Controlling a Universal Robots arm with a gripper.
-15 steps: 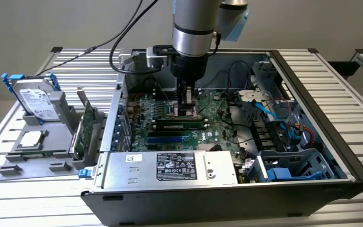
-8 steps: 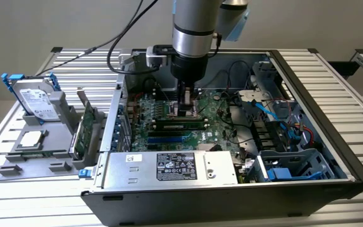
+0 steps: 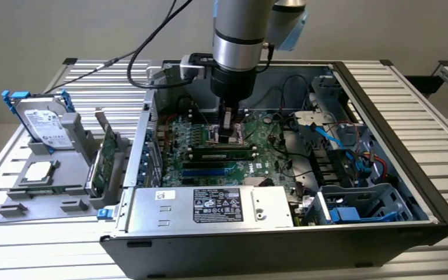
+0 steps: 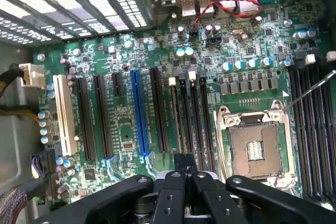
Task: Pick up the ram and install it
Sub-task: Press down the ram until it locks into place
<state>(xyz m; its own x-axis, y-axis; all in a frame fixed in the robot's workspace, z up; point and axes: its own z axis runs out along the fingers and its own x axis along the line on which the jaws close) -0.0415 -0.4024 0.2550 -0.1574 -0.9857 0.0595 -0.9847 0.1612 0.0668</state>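
End effector (image 3: 230, 135) closed above motherboard (image 3: 267, 137)

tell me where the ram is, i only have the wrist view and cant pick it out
Observer: In the exterior view the ram lies along the board, just on the camera's side of the gripper. It looks seated in a slot, but I can't be sure.
Operator: anything outside the case
Observer: Yes, a grey holder at the exterior view's left carries a hard drive, a cpu and an upright expansion card.
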